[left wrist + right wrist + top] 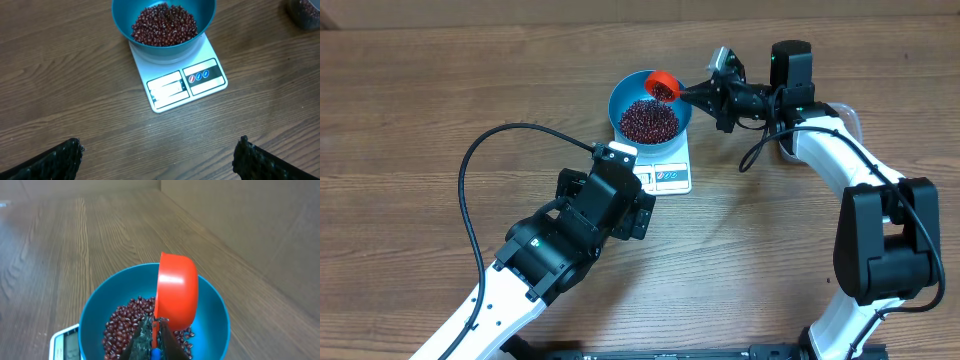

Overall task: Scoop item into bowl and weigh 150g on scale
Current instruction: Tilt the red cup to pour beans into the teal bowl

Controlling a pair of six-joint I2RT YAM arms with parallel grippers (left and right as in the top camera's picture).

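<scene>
1. Wooden table (420, 100): brown plank grain, bears everything listed.
2. Left gripper (159, 145): at the near side of the scale, jaws spread fully apart, nothing between them; its black ribbed fingers (55, 160) sit at the lower corners of the left wrist view.
3. Right gripper (705, 95): reaches in from the right, clenched tight on the handle of the scoop.
4. Scale (185, 82): flat, white, rectangular, display panel and blue button marks on the edge nearest the left arm; the display cannot be read.
5. Bowl (620, 100): round, deep, blue, standing on the far part of the scale.
6. Scoop (177, 290): orange-red, tipped steeply on its side over the bowl's right rim, with a few dark grains showing in its mouth from overhead.
7. Beans (164, 22): small, dark red-brown, heaped in the bowl.
8. Clear tub (305, 12): only a corner visible, dark contents, well right of the scale.
</scene>
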